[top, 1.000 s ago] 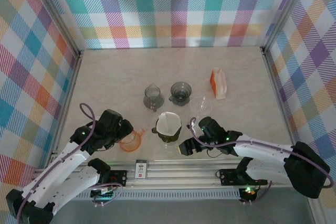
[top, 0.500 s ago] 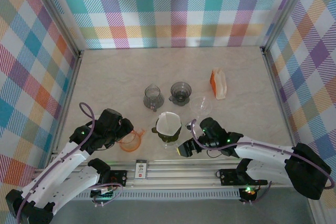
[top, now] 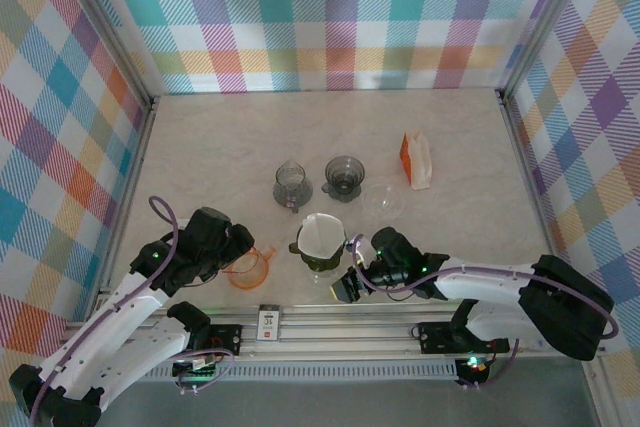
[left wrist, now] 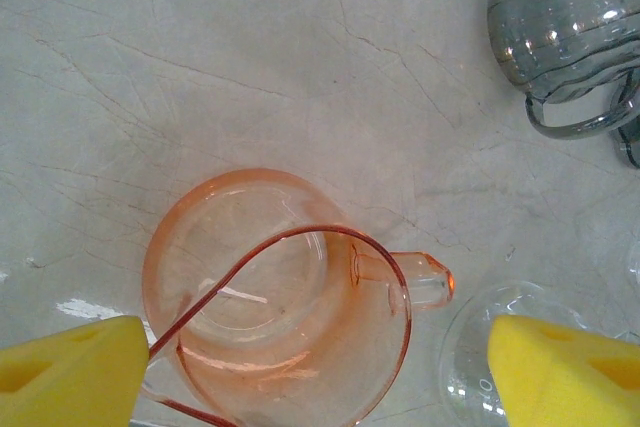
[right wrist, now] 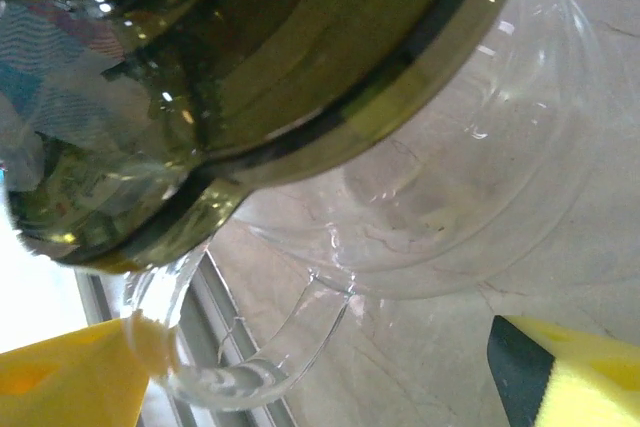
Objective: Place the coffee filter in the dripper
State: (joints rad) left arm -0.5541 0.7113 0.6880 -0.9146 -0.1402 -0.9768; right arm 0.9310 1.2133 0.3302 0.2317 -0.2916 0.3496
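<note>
The white coffee filter (top: 322, 234) sits in the mouth of an olive-tinted dripper (top: 318, 255) near the table's front. That dripper (right wrist: 250, 47) rests on a clear glass vessel (right wrist: 450, 197) with a curved handle (right wrist: 270, 347). My right gripper (top: 352, 267) is open just right of it. In the right wrist view the handle lies between the spread jaws of the right gripper (right wrist: 320, 377), close to the left pad. My left gripper (top: 243, 259) is open over an empty orange glass jug. Its yellow pads straddle that orange jug (left wrist: 280, 317).
A grey glass jug and a grey glass dripper stand behind the filter. A clear dripper (top: 384, 201) sits to their right. An orange and white filter pack (top: 415, 159) lies at the back right. Metal rail (top: 330, 322) runs along the near edge.
My right gripper has slid a little to the left, closer to the glass under the olive dripper. The left arm and the filter have not moved.
</note>
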